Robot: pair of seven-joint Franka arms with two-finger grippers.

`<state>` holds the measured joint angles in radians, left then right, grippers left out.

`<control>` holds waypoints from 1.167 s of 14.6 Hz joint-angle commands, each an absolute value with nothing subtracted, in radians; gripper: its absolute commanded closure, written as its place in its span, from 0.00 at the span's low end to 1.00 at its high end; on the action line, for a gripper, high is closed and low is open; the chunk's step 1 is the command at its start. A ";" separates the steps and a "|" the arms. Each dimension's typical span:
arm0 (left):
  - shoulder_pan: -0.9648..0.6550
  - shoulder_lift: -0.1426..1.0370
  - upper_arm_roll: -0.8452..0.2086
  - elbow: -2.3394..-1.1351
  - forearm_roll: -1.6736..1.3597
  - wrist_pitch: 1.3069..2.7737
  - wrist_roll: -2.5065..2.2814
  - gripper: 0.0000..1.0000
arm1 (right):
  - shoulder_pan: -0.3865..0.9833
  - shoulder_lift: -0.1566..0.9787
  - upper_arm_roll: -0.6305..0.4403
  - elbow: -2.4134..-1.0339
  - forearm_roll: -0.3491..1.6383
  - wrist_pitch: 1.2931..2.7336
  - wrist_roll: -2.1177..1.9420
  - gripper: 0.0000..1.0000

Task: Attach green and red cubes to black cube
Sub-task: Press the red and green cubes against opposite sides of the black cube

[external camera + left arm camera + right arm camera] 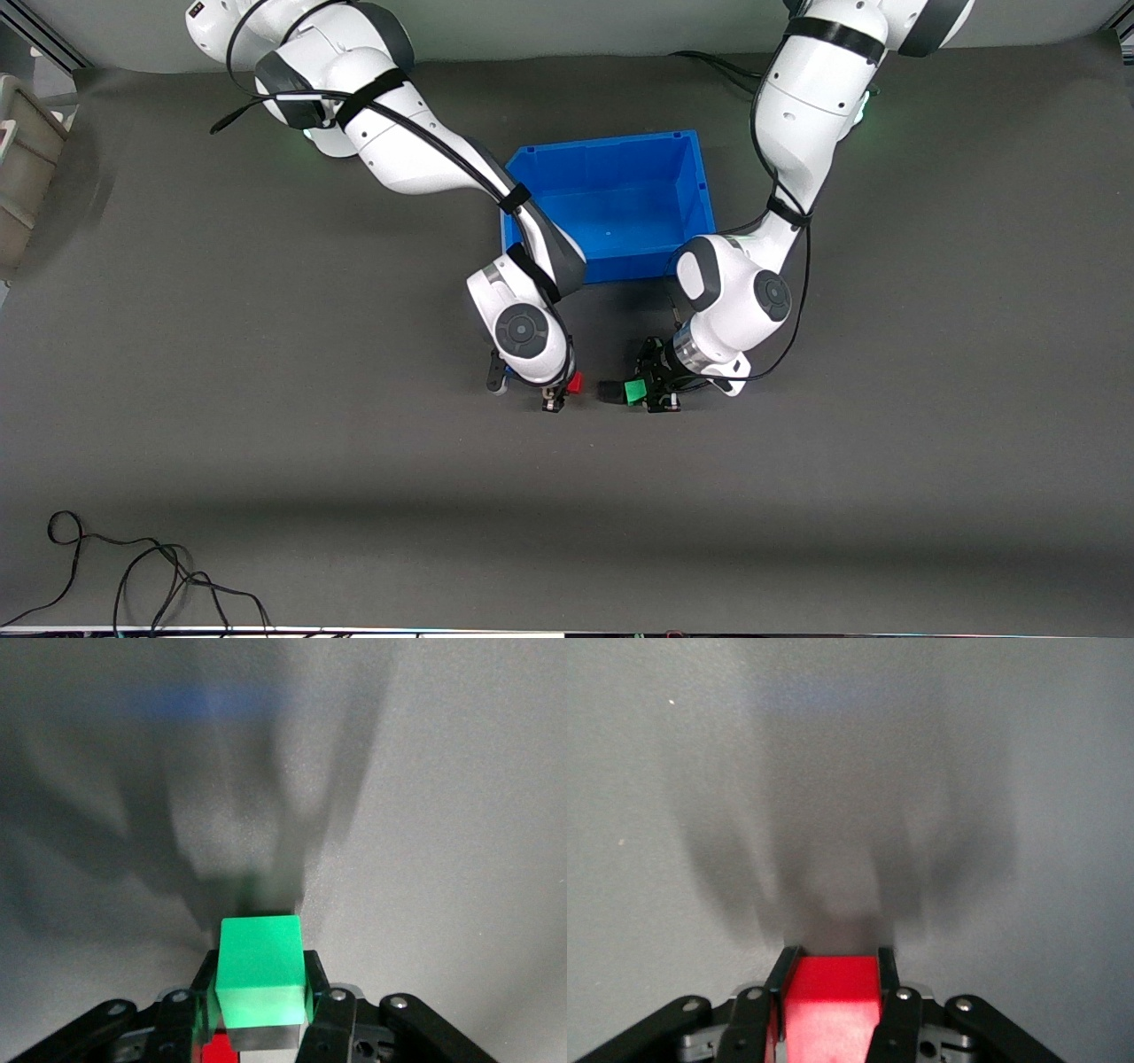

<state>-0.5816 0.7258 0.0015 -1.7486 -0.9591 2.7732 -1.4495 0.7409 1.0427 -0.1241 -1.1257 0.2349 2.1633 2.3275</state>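
My left gripper [645,391] is shut on the green cube [634,391], low over the dark mat. The black cube [609,390] sits flush against the green cube's free face, on the side toward my right gripper. In the left wrist view the green cube [261,957] fills the gap between the fingers of the left gripper [262,979], and the black cube partly shows just below it. My right gripper [565,390] is shut on the red cube [575,383], a small gap away from the black cube. The right wrist view shows the red cube [833,992] clamped in the right gripper [833,970].
An empty blue bin [611,199] stands on the mat farther from the front camera than both grippers. A grey crate [27,168] sits at the right arm's end of the table. Loose black cables [133,576] lie near the front edge.
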 commanded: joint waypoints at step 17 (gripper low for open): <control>-0.650 0.738 0.018 -1.721 -0.965 2.783 -1.456 0.00 | 0.739 1.124 -0.135 -0.979 0.212 2.151 2.388 1.00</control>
<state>-0.6331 0.7362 0.0033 -1.7310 -0.9586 2.7755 -1.4485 0.7362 1.0953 -0.1343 -1.0282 0.2294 2.1633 2.3499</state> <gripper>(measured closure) 0.436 0.604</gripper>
